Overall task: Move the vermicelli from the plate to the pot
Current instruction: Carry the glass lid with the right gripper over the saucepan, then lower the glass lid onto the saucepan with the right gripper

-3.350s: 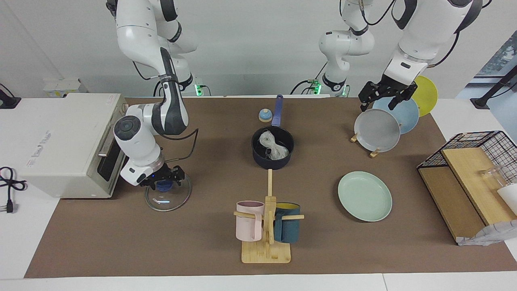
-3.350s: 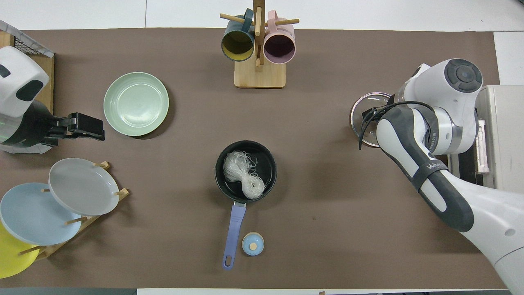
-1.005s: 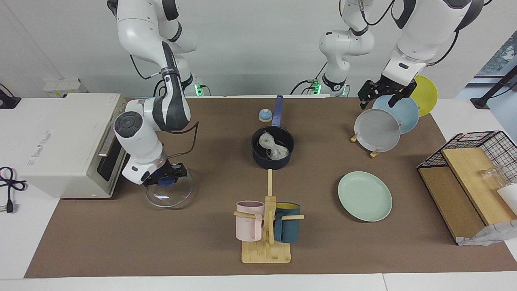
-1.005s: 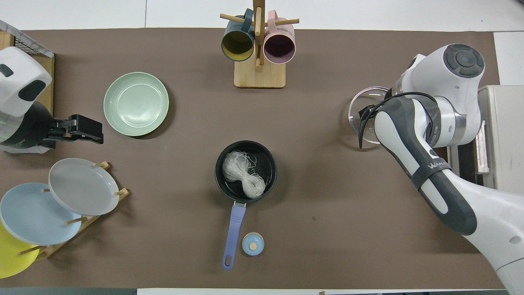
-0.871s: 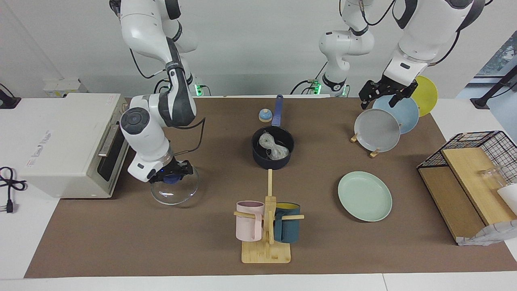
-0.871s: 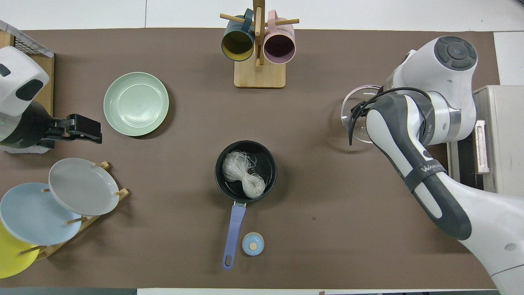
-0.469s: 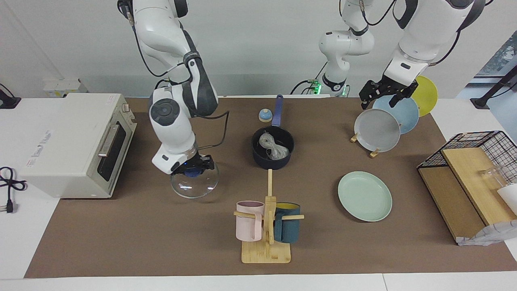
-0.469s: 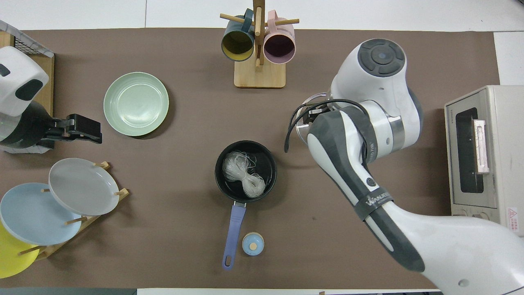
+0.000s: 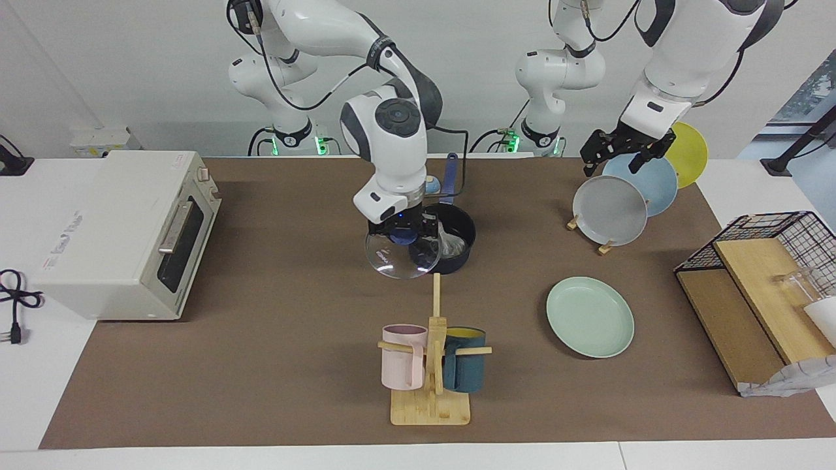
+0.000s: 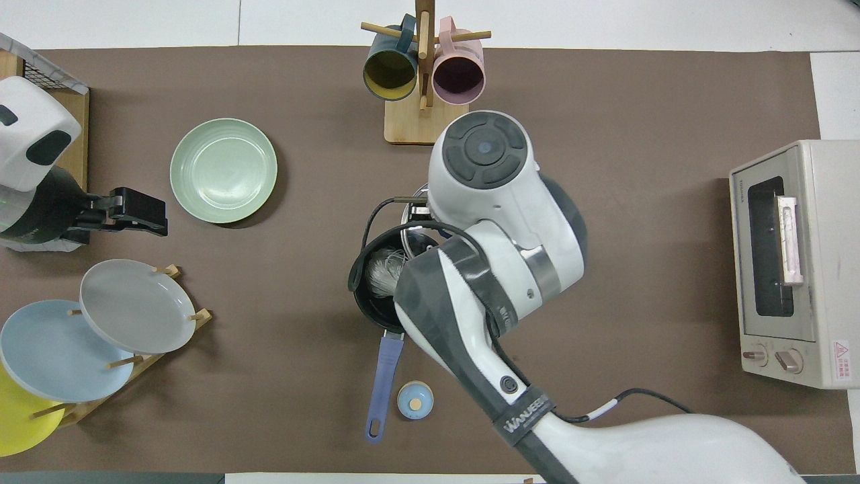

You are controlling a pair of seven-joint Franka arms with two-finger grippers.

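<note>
The dark navy pot (image 9: 457, 258) stands mid-table with its blue handle (image 10: 383, 383) pointing toward the robots. The vermicelli (image 9: 455, 243) lies inside the pot and shows partly in the overhead view (image 10: 384, 272). The mint-green plate (image 9: 590, 316) is bare and sits toward the left arm's end, also in the overhead view (image 10: 223, 170). My right gripper (image 9: 406, 236) is shut on the blue knob of a glass lid (image 9: 398, 258) and holds it in the air, tilted, over the pot's rim. My left gripper (image 9: 610, 166) is open and empty over the plate rack, waiting.
A toaster oven (image 9: 111, 228) stands at the right arm's end. A wooden mug tree (image 9: 431, 391) holds a pink and a dark teal mug. A rack holds grey (image 9: 610, 210), light blue and yellow plates. A wire basket (image 9: 771, 241) stands at the left arm's end. A small blue bell (image 10: 415, 400) sits beside the pot handle.
My right gripper has lifted the glass lid from beside the toaster oven and carried it across the table to over the pot. The left arm has hardly moved.
</note>
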